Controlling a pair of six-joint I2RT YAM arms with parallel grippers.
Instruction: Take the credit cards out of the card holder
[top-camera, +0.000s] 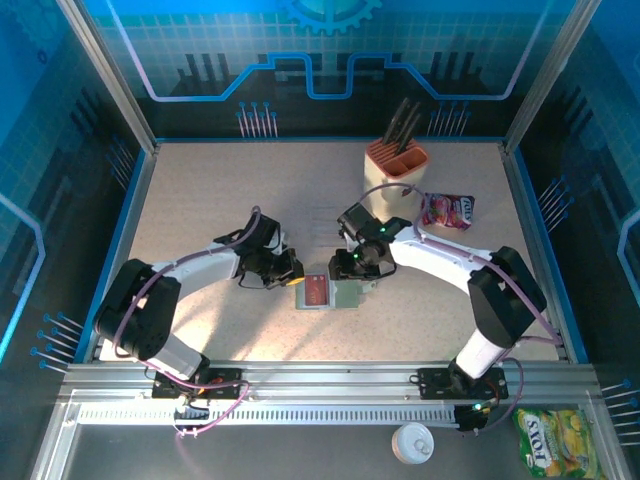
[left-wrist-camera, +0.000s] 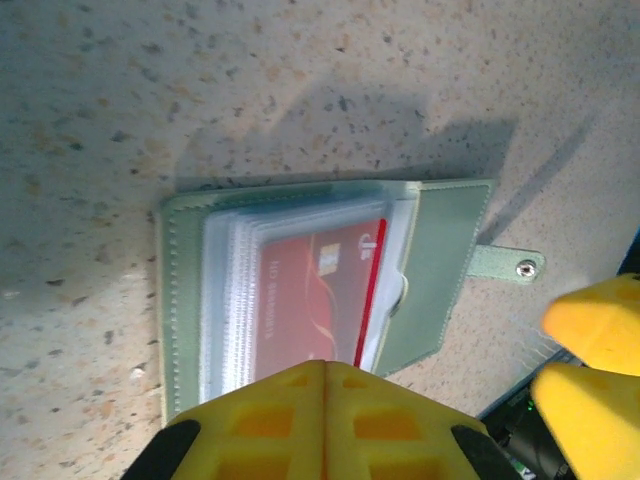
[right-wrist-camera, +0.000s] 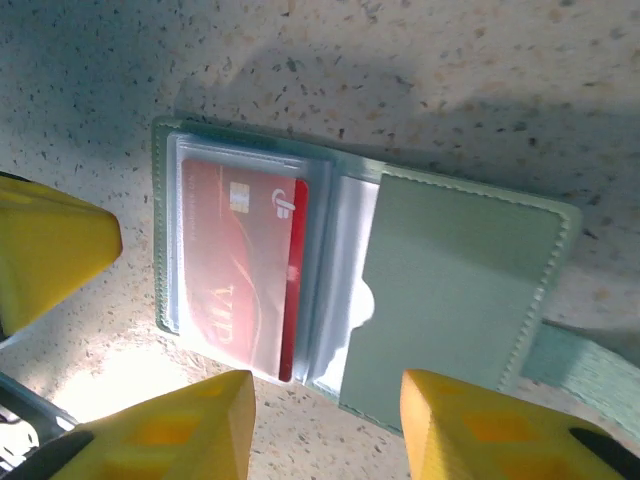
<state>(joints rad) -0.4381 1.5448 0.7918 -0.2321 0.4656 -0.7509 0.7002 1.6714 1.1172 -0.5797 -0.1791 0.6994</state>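
L tool (left-wrist-camera: 325, 385): closed, fingers meet w/ no gap. It sits low over the near edge of the holder (left-wrist-camera: 440, 270), tips right at the sleeve stack. Can't tell if it pinches a sleeve or card edge.
R tool (right-wrist-camera: 330, 392): open, jaws well apart, nothing gripped. It hangs just above the holder's flap side, and the flap's near edge lies below the gap.
Holder: open flat on the table (top-camera: 200, 200), directly under both tools and between them. L tool is at the sleeve half, R tool at the flap half.
Tab (left-wrist-camera: 505, 265): sticks out from the flap edge on the R tool side, lying loose on the table.
Card (left-wrist-camera: 320, 290): red w/ pale markings, inside the top clear sleeve (left-wrist-camera: 230, 290). It's just ahead of the L tool tips and off to one side of the R tool gap. Its long edge shows at the sleeve mouth, near the fold.
Other cards: the stack has several sleeves, contents under the top one are hidden, so no count.
Done so far: holder unsnapped and spread open, top card exposed.
Left to do: prob. everything else. The red card looks fully seated, so no card is judged out yet.
Progress: early, approx. the first pull.
Next, as a guess: one tool pins the holder, the other slides the red card out toward the fold.
Risk: thin card in a slick sleeve, so the whole holder may drag along if not pinned.
Clutter: knife block (top-camera: 395, 175) and packet (top-camera: 448, 211) are well beyond the R tool, not in the way.
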